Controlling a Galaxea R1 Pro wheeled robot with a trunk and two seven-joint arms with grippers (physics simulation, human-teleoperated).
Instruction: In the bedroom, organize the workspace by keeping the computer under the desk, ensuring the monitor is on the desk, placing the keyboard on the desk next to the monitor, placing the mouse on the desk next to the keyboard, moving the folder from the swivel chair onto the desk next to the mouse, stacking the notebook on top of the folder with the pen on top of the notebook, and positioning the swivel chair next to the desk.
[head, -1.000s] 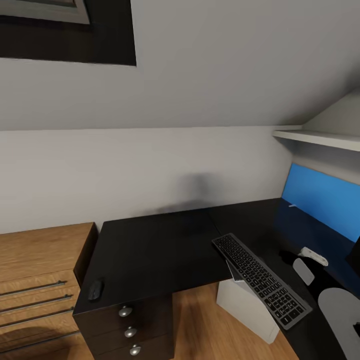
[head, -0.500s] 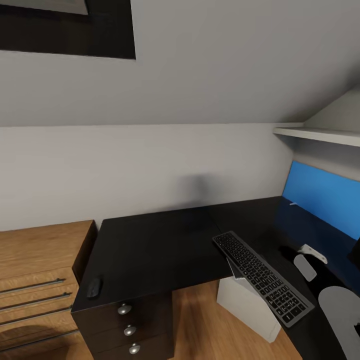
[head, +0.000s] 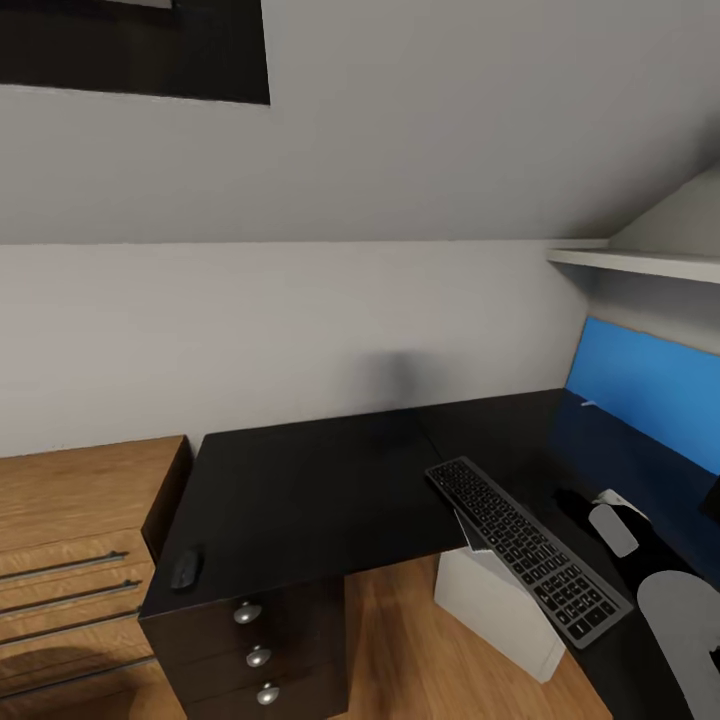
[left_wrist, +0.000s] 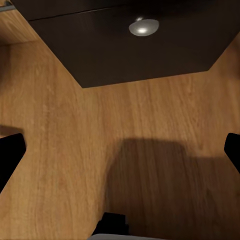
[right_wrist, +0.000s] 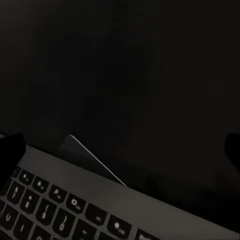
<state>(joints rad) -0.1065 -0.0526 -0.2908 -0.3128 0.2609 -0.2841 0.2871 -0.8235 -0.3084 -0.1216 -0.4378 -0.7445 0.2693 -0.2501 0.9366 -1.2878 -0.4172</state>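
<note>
The glossy black desk (head: 300, 490) fills the middle of the head view, its three silver-knobbed drawers (head: 258, 656) at the front left. The keyboard (head: 525, 550) lies slanted over the desk's inner corner, and a thin pale-edged sheet (head: 464, 532) pokes out from under it. The small black mouse (head: 186, 568) rests near the front left corner above the drawers. The white computer (head: 495, 620) stands on the floor under the desk. My right gripper (right_wrist: 120, 150) hovers open over the keyboard (right_wrist: 55, 205) and dark desktop. My left gripper (left_wrist: 120, 155) hangs open above the wood floor, close to a drawer knob (left_wrist: 143, 26).
A light wooden drawer chest (head: 70, 530) stands against the desk's left side. A blue back panel (head: 640, 400) and a white shelf (head: 630, 265) lie at the right. Grey rounded shapes (head: 680, 620) cover the desk's right end, with a small white thing (head: 610, 496) beside them.
The whole head view has shifted slightly, so the camera has moved. The small white thing at the right is now more hidden behind the grey shape. Nothing on the desk has moved.
</note>
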